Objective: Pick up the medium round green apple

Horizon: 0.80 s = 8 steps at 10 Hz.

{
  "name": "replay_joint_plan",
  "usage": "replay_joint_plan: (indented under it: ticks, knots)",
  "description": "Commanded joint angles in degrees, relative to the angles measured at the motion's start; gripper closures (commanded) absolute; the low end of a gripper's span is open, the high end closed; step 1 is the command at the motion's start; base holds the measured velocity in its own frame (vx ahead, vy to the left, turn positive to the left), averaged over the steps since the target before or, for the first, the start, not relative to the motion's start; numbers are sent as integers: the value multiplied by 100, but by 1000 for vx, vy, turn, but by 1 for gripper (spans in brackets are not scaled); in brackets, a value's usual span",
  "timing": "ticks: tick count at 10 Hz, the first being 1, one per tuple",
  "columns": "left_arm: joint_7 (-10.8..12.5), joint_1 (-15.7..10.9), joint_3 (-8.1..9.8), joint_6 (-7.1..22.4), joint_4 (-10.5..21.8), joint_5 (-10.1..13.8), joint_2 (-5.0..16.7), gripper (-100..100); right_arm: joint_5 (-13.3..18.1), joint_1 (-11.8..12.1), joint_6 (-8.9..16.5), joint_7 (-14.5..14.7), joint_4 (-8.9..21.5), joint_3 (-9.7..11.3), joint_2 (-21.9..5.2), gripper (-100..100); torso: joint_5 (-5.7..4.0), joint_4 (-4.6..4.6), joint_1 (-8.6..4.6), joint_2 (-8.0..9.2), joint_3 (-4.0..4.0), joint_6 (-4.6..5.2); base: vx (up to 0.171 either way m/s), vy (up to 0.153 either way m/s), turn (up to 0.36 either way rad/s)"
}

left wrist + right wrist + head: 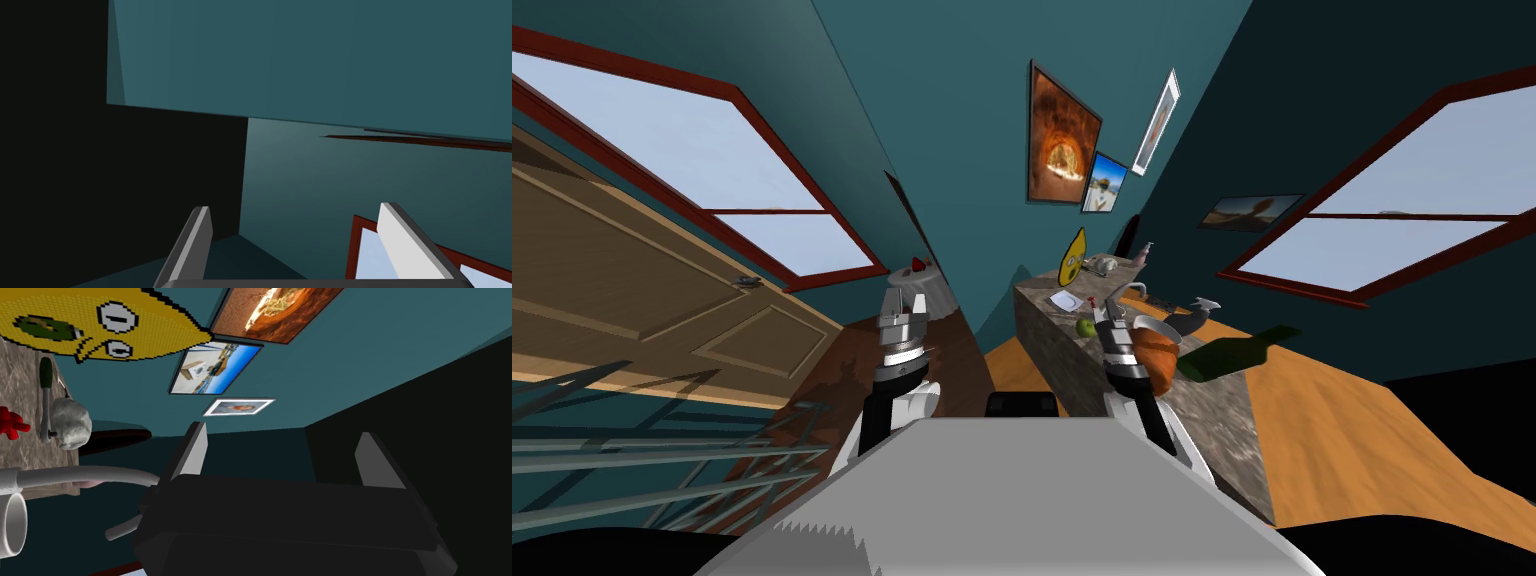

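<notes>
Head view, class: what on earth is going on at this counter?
A two-armed robot stands at the end of a stone-topped counter. Its right claw is over the counter beside a small green apple, open with nothing between its fingers, and it points toward the wall rather than at the fruit. The left claw is held up off to the side, also open. The apple lies on the counter, not yet picked up.
</notes>
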Motion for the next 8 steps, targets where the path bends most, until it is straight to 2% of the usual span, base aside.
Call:
replay_joint_plan:
  ticks: [1, 3, 4, 5, 7, 8]
  knots:
    - [0, 0, 0, 0, 0, 0, 0, 0, 82, 163, 39, 58, -54, -36, -68, -100, 0, 0, 0, 0, 0, 0, -13, 38, 2]
    - [0, 0, 0, 0, 0, 0, 0, 0, 388, 546, 186, 261, -121, -190, -271, -100, -2, 0, -6, 0, 0, 1, -16, 51, 6]
    - [0, 0, 0, 0, 0, 0, 0, 0, 554, 690, 266, 374, -159, -274, -372, -100, 0, 1, -1, 2, 1, 0, -33, 81, 2]
    - [0, 0, 0, 0, 0, 0, 0, 0, 554, 755, 266, 374, -159, -274, -372, -100, 1, 1, 5, 6, 4, 1, -19, 59, -7]
    - [0, 0, 0, 0, 0, 0, 0, 0, 910, 1114, 437, 613, -245, -454, -574, -100, 0, 0, -2, 0, 0, 0, -12, 62, 2]
    - [0, 0, 0, 0, 0, 0, 0, 0, 910, 1203, 437, 613, -245, -454, -574, -100, 1, 0, 4, 1, 1, 0, -14, 55, -7]
